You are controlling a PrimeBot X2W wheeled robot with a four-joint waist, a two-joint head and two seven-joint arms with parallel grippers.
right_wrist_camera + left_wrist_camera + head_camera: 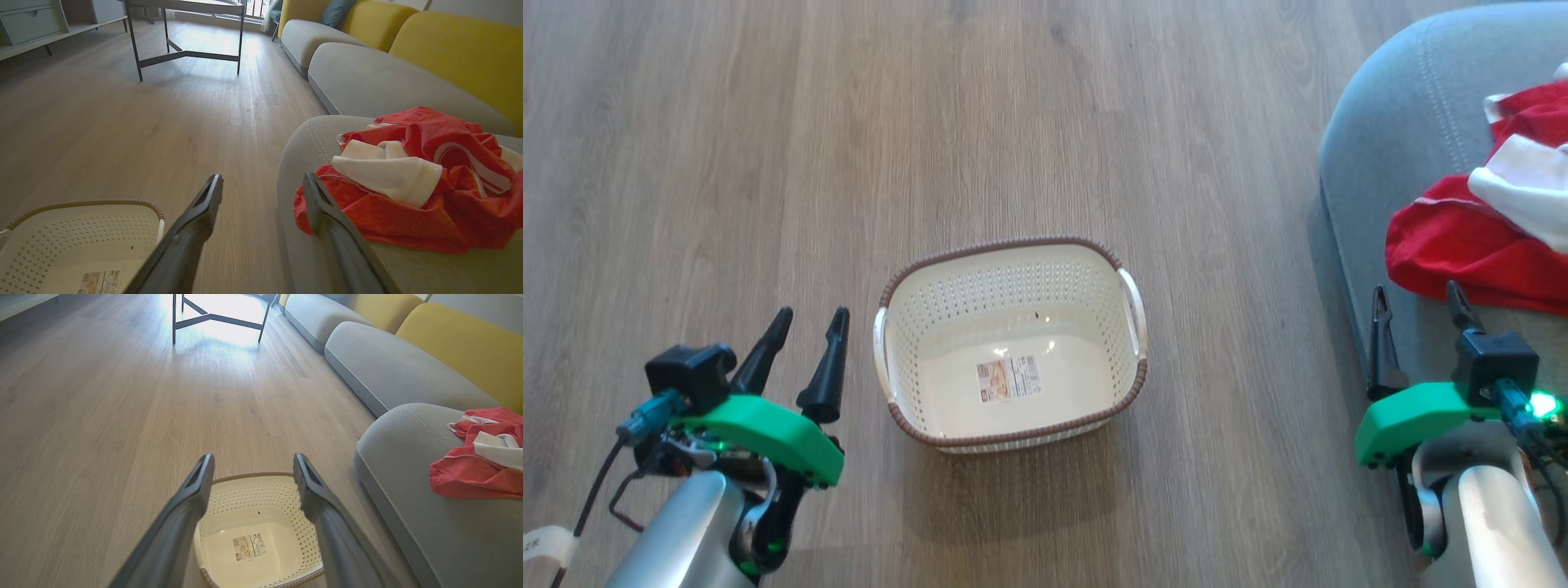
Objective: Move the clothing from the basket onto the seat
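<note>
The clothing [1478, 253] is lying heaped on the seat [1388, 122], near its rounded edge. The basket [1005, 282] is standing upright on the floor [768, 122], near the seat. The left gripper [813, 312] and right gripper [1415, 288] are hovering with jaws wide, holding nothing.

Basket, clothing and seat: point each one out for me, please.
basket [1013, 278], head view, on its far perforated wall.
clothing [408, 228], right wrist view, on the red fabric in front.
seat [449, 539], left wrist view, on the bare cushion top.

The basket [1013, 242] stands on the floor [768, 163] right of the left end effector [813, 314], the clothing [1462, 253] on the seat [1405, 122] just ahead of the right end effector [1416, 288].
</note>
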